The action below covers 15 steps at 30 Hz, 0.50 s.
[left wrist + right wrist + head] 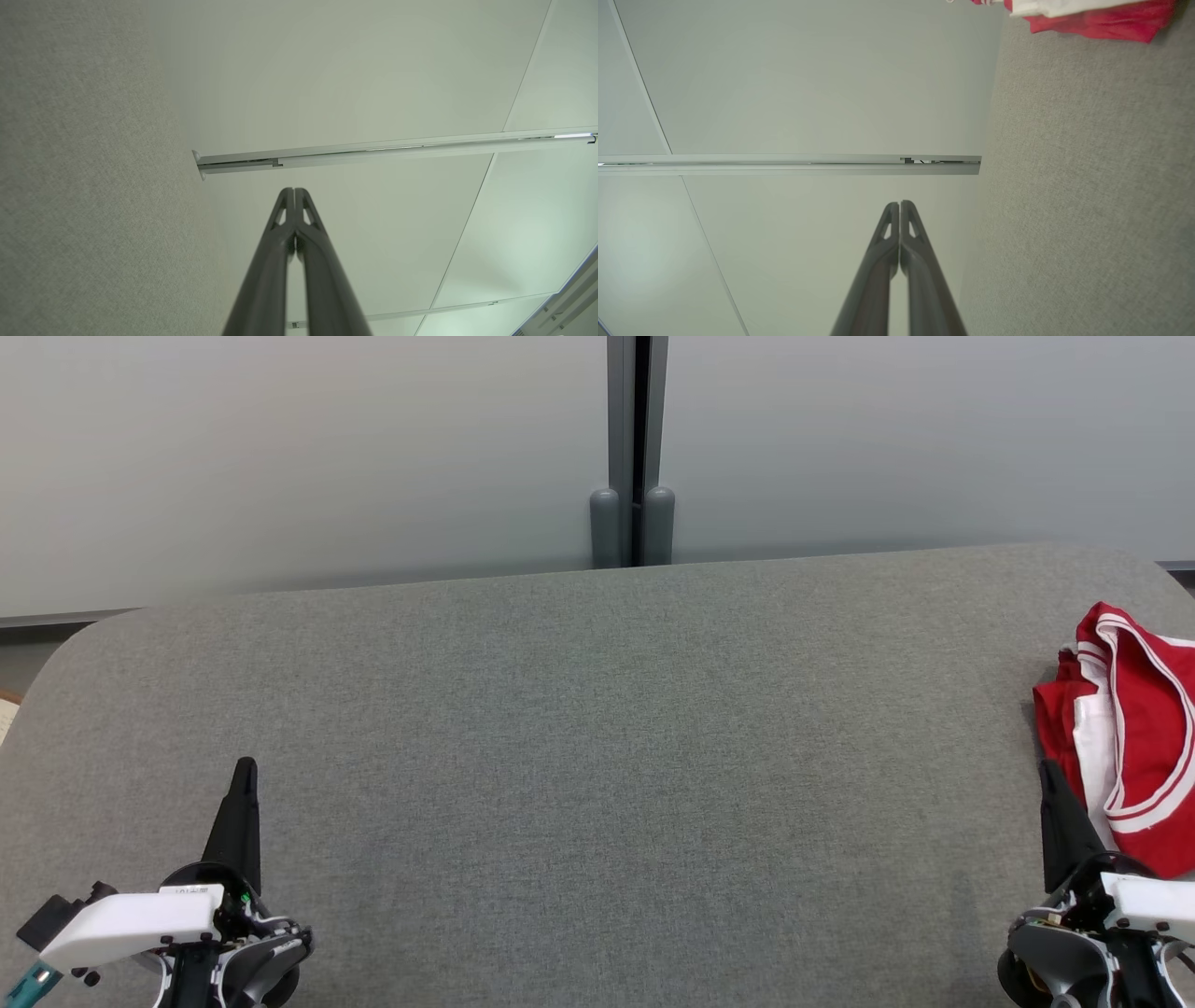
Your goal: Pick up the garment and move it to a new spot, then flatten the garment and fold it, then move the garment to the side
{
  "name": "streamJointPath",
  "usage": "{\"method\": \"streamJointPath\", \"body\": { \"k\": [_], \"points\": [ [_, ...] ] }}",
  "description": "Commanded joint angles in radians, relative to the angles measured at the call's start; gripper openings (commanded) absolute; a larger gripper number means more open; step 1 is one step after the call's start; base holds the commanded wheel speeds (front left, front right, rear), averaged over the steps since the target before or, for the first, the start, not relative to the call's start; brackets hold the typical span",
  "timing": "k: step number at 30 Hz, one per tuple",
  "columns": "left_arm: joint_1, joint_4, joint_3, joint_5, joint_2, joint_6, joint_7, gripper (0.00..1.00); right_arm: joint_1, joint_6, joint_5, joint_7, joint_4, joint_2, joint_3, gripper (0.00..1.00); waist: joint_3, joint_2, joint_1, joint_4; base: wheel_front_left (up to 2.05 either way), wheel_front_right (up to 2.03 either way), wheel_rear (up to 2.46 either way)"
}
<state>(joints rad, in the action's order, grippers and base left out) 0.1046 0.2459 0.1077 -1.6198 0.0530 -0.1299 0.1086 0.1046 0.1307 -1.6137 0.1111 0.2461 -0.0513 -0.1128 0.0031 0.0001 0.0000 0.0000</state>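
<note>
Head view, rounded grey fabric table, middle open, crumpled red-and-white garment at right edge, right end effector just beside it, left end effector well apart, left wrist view, fingers pressed together, empty, right wrist view, likewise.

Left gripper: long dark matte fingers taper to narrow tips, with a triangular cut-out near each tip. Behind them sit a black round housing, a white blocky cover with a small printed label, a green light, small black screws and a teal piece. Right gripper: same dark fingers and cut-outs, white cover, grey rounded shell, thin cables.
</note>
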Motion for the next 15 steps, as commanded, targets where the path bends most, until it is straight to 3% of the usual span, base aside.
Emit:
{"method": "streamJointPath", "body": {
  "k": [1, 15],
  "points": [
    [0.009, 0.001, 0.004, 0.003, 0.002, -0.005, 0.001, 0.0, 0.01, 0.0, -0.001, 0.003, 0.001, -0.001, 0.0, 0.0, 0.0, -0.0001, 0.0, 0.0, 0.0, 0.0, 0.0],
    [0.009, 0.001, 0.005, 0.005, 0.001, -0.005, 0.003, 0.0, 0.01, 0.0, 0.0, 0.003, 0.001, -0.001, -0.001, 0.0, 0.0, -0.0001, 0.0, 0.0, 0.0, 0.0, 0.0]
  ]
}}
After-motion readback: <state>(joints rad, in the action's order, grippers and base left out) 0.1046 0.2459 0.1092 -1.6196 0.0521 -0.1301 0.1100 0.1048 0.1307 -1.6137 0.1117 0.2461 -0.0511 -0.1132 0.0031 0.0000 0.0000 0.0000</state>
